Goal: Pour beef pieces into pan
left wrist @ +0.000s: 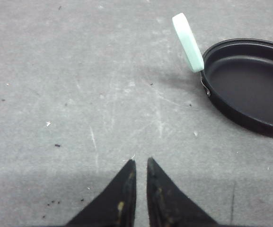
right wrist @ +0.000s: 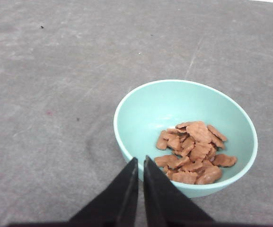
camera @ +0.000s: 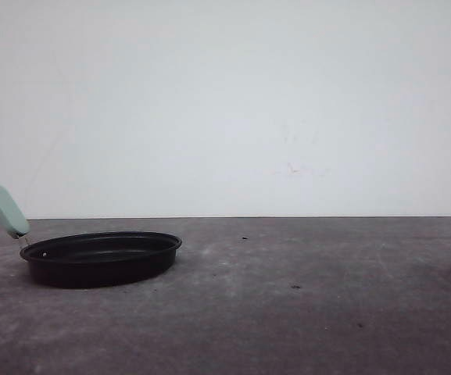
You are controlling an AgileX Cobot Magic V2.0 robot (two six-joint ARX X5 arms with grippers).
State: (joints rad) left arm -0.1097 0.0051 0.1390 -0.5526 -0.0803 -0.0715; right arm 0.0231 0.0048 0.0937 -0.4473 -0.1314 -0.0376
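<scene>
Front view: the pan [camera: 100,258] sits flat on the grey table [camera: 303,297], its mint handle [camera: 5,211] angled up and away from the rim. Left wrist view: my left claw [left wrist: 139,163], tips nearly touching and holding nothing, hovers well apart from the pan. Right wrist view: my right claw [right wrist: 140,161], likewise nearly closed and empty, hangs just before a teal bowl [right wrist: 141,106] holding the beef pieces [right wrist: 193,153].

Pan [camera: 100,258]: black, wide, shallow, rolled rim, empty; sat flat on grey surface [camera: 303,312], pale mint-green handle [camera: 6,210] angled upward. Beef pieces [right wrist: 193,153]: small, flat, orange-brown chunks; lay heaped inside teal-green bowl [right wrist: 145,111], upright.
</scene>
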